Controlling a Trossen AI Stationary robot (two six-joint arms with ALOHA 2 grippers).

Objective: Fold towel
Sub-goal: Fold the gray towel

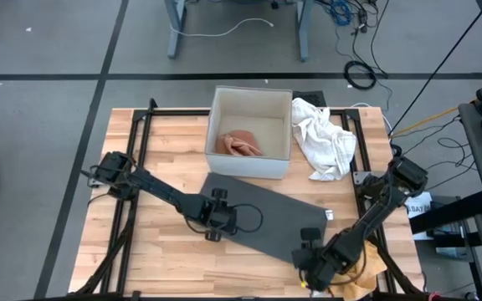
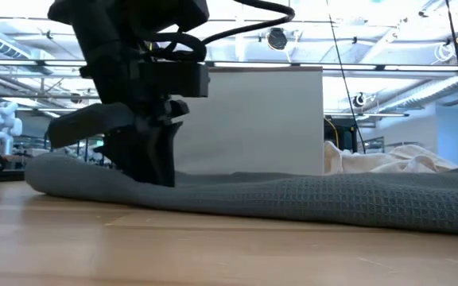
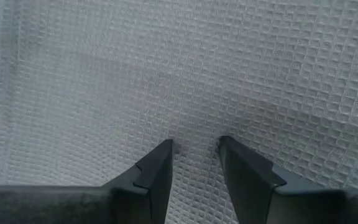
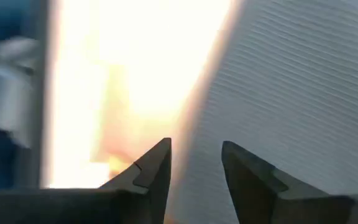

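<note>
A grey waffle-weave towel (image 1: 262,216) lies spread flat on the wooden table, running slantwise from the white box toward the near right. My left gripper (image 1: 216,224) points steeply down over the towel's left edge. It is open, and its fingertips (image 3: 166,149) stand at the cloth's surface (image 2: 153,176). My right gripper (image 1: 312,255) hangs open over the towel's near right edge (image 4: 278,93), one finger above the cloth and one above the bright table beside it. My left gripper comes at the towel from above, slanting, with its open fingertips (image 3: 225,142) down at the top surface near the left edge (image 3: 194,134). Grey cloth shows between the fingers. Whether the tips touch the towel, I cannot tell.
A white box (image 1: 249,167) holding a pinkish cloth (image 1: 239,144) stands just beyond the towel. A crumpled white cloth (image 1: 325,138) lies to the right of the box. Black frame rails (image 1: 132,167) run along the table's left and right sides. Bare wood (image 1: 166,259) lies at the near left.
</note>
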